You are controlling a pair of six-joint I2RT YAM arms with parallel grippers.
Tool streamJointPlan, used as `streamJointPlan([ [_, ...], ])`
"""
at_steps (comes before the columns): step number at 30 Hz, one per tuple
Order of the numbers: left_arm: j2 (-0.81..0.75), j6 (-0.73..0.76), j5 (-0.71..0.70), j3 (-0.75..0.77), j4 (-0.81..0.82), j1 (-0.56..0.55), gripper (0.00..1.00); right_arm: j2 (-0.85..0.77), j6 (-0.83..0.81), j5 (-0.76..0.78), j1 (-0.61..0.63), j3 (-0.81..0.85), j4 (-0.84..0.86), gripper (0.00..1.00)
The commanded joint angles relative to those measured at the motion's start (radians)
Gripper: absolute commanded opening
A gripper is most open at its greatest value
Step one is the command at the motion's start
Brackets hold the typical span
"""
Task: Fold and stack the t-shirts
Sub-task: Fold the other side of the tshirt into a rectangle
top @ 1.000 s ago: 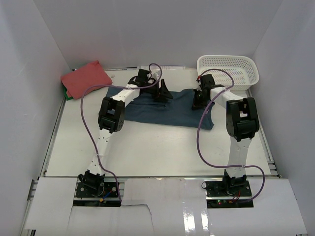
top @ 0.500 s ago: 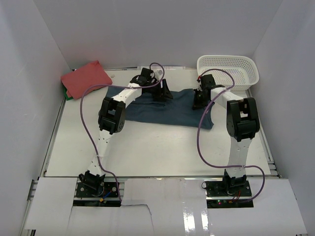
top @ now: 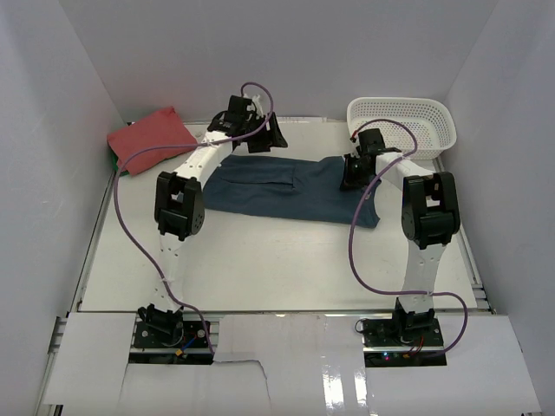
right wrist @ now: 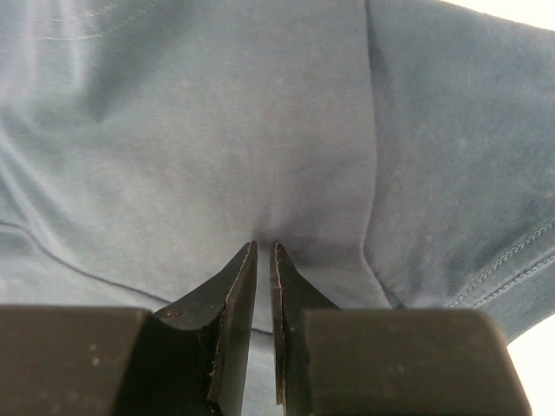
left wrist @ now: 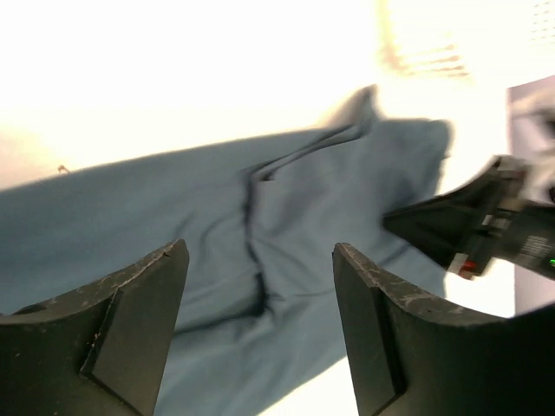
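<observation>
Teal-blue t-shirt (top: 286, 191) lies spread as a long band across the middle of the bench (top: 260, 269), its nearer edge straight and a lengthwise crease running through it. At its right end the right gripper (top: 350, 176) points down onto the cloth. The right wrist view alone shows seam stitching and the jaws drawn almost together, a thin slit between them, their tips (right wrist: 264, 245) at a small pucker of fabric; whether they actually pinch it I cannot tell. Beyond the shirt's far edge the left gripper (top: 267, 134) hangs above the bench, and its own camera shows the jaws (left wrist: 258, 250) spread wide with nothing between them. Coral-red t-shirt (top: 152, 139) sits folded in the far left corner, and a white lattice basket (top: 399, 102) in the far right.
</observation>
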Motion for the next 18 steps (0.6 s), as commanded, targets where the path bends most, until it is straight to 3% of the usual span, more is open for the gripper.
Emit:
streamJointPlan([
  [1,-0.198,0.034,-0.027,0.005,0.004,-0.001,0.79,-0.093,-0.01,-0.065,-0.001,0.036,0.03,0.18],
  [8,-0.258,0.04,-0.001,-0.194,0.044,0.124,0.78,-0.228,0.022,-0.043,0.04,-0.076,-0.016,0.2],
  [13,-0.252,0.059,0.013,-0.309,0.082,0.212,0.77,-0.348,0.053,-0.016,0.092,-0.241,-0.019,0.22],
  [18,-0.204,0.106,-0.05,-0.296,0.074,0.223,0.77,-0.406,0.068,-0.025,0.097,-0.34,-0.023,0.13],
])
